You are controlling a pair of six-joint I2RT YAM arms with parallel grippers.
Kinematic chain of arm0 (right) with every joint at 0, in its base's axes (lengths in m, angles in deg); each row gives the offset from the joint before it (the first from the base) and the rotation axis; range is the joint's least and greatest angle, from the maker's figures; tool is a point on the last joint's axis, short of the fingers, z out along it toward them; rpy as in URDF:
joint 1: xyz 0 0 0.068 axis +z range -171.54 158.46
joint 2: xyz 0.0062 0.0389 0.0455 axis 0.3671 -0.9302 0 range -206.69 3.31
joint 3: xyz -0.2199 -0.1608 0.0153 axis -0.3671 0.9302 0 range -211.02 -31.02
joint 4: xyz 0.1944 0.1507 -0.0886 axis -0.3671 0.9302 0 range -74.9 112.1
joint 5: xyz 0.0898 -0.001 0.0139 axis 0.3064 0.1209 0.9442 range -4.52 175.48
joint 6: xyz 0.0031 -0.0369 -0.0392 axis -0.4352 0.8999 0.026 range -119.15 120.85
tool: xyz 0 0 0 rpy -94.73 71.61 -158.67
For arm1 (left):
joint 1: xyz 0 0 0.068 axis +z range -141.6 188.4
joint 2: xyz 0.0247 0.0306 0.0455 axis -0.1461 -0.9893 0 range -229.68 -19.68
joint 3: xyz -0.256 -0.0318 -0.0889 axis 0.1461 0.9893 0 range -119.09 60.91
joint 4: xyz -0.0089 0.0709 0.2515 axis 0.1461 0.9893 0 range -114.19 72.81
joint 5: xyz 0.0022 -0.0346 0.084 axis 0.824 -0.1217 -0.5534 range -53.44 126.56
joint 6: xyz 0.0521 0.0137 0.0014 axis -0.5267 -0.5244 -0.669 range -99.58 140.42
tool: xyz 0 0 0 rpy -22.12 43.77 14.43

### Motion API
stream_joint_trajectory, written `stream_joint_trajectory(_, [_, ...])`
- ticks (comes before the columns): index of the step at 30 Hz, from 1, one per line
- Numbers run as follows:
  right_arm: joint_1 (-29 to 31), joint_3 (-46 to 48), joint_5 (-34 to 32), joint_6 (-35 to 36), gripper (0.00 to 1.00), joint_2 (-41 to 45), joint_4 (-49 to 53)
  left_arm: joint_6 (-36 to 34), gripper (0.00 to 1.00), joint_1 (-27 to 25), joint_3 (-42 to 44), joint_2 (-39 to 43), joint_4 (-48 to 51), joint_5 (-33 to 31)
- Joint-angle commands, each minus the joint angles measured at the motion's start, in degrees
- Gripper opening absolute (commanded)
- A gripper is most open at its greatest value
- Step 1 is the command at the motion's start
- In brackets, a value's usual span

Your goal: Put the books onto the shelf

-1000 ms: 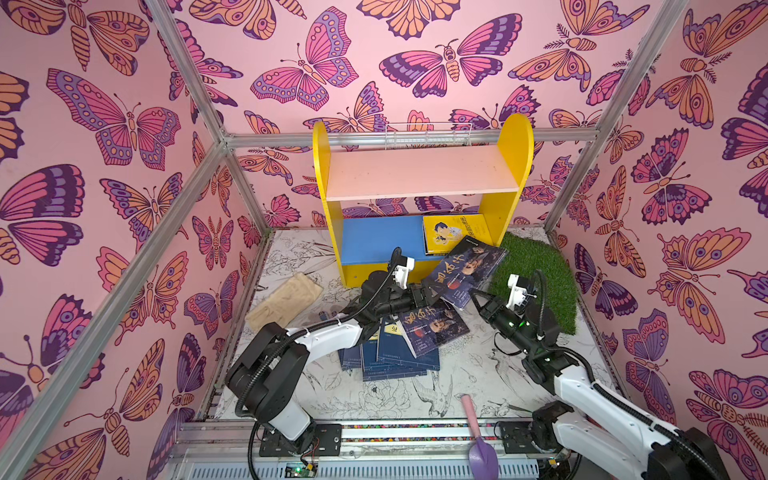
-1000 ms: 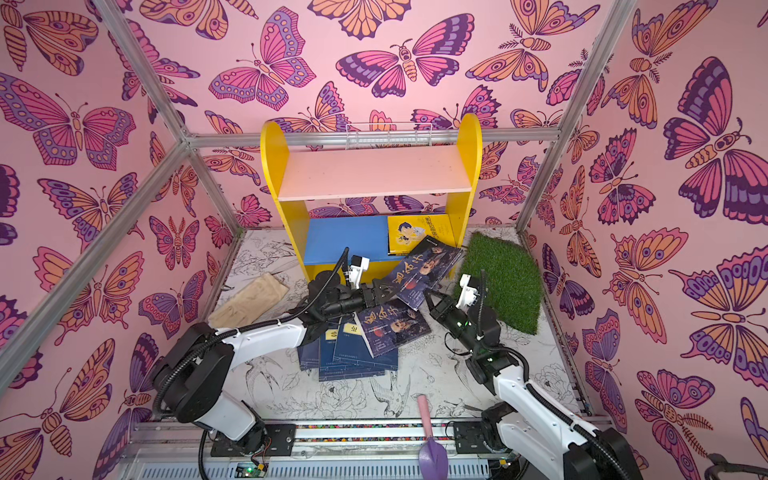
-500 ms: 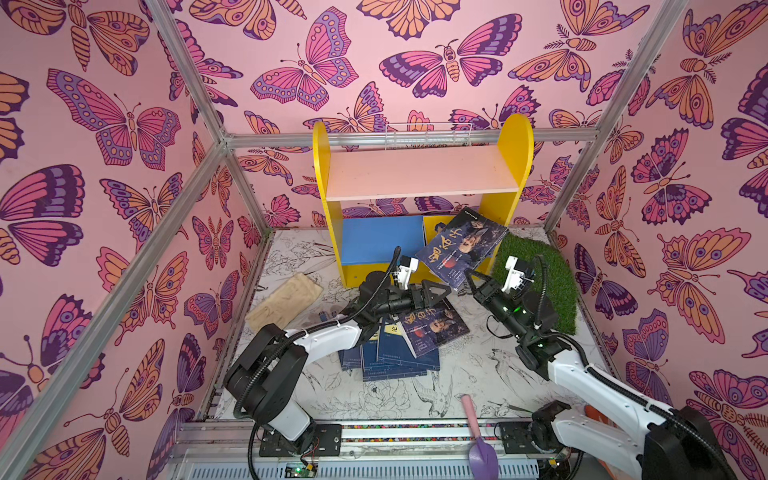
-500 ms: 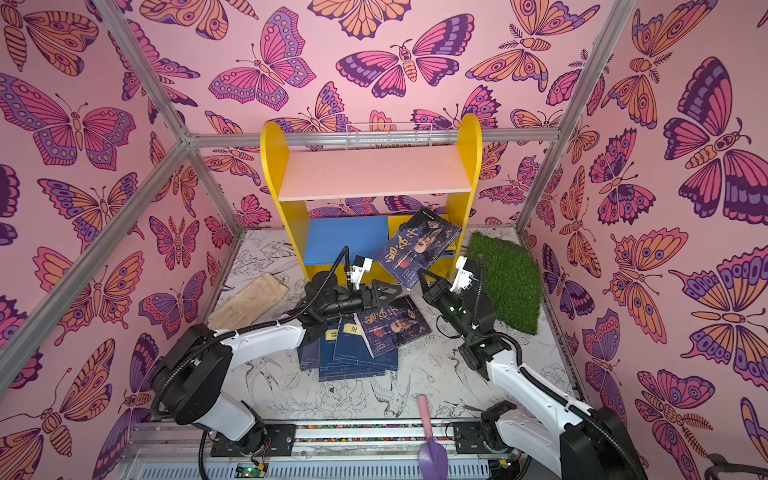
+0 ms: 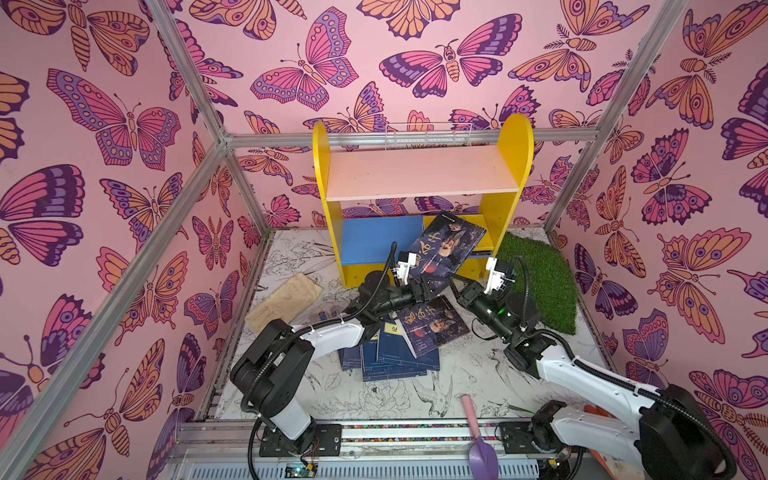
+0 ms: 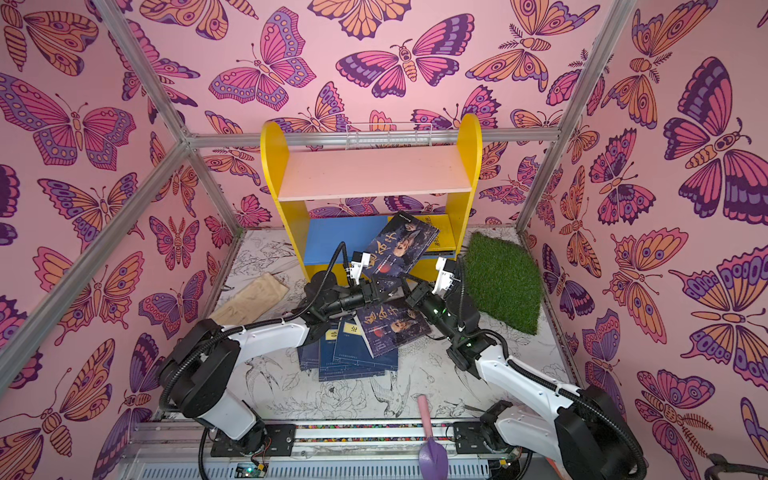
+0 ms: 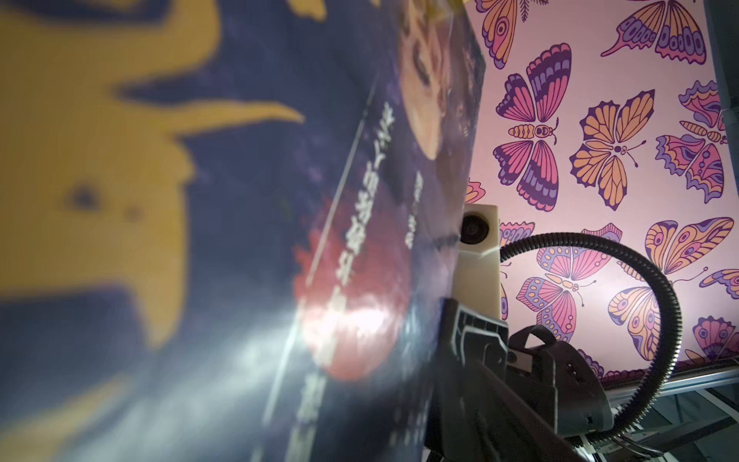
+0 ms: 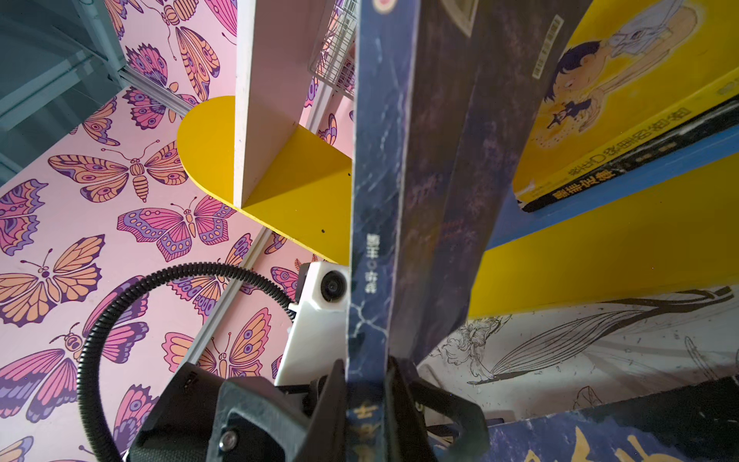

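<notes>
My right gripper point(image 8: 366, 400) is shut on the spine end of a dark-blue portrait book point(image 5: 446, 245), which tilts up against the front of the shelf's point(image 5: 419, 172) blue lower board point(image 5: 374, 239). A yellow book point(image 8: 600, 100) lies on that board over a black one point(image 8: 640, 152). My left gripper point(image 5: 426, 286) is at the held book's lower left corner. That cover point(image 7: 360, 200) fills the left wrist view and hides its jaws. On the floor in front, another portrait book point(image 5: 432, 326) lies on a pile of navy books point(image 5: 390, 357).
A green grass mat point(image 5: 536, 282) lies right of the shelf and a tan flat piece point(image 5: 284, 301) to its left. A purple scoop with a pink handle point(image 5: 478, 432) lies at the front edge. A white wire basket point(image 5: 428, 135) sits behind the shelf top.
My right gripper has lifted the portrait book higher and tipped it up toward the lower board. The left arm has hardly moved.
</notes>
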Motion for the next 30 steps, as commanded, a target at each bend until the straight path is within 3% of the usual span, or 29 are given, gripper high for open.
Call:
stream_joint_trajectory(1, [0.78, 0.09, -2.74, 0.82, 0.0, 2.1, -5.95, -1.87, 0.7, 1.8, 1.15, 5.28, -0.11, -6.22])
stream_joint_trajectory(9, [0.83, 3.78, -2.9, 2.92, 0.0, 6.83, 4.1, -5.45, 0.21, 2.61, 3.17, 9.72, 4.72, -9.33])
stream_joint_trajectory(14, [0.89, 4.35, -0.45, 3.33, 0.0, 7.03, 8.95, -6.23, 0.02, 2.56, 3.01, 9.82, 5.77, -9.76])
stream_joint_trajectory(16, [0.87, 4.43, 0.64, 3.42, 0.03, 6.8, 10.04, -7.83, 0.0, 2.68, 2.83, 10.49, 7.51, -9.56])
stream_joint_trajectory(17, [0.89, 4.5, 0.55, 3.23, 0.09, 6.92, 10.56, -8.6, 0.0, 2.66, 2.68, 10.91, 7.79, -9.27])
stream_joint_trajectory(19, [0.74, 5.0, -1.16, 2.5, 0.31, 7.73, 11.59, -10.73, 0.0, 2.91, 2.37, 11.85, 11.17, -7.3])
stream_joint_trajectory(21, [0.08, 5.62, -2.02, 2.4, 0.44, 8.88, 11.27, -11.7, 0.0, 3.43, 2.28, 12.78, 12.24, -4.36])
stream_joint_trajectory(25, [-3.87, 5.98, 0.11, 1.55, 0.54, 11.08, 11.61, -11.85, 0.0, 4.58, 2.87, 14.17, 13.68, 0.98])
stream_joint_trajectory(30, [-9.1, 7.64, 3.45, -1.71, 0.57, 11.82, 9.03, -12.41, 0.0, 4.86, 3.19, 15.44, 14.07, 4.92])
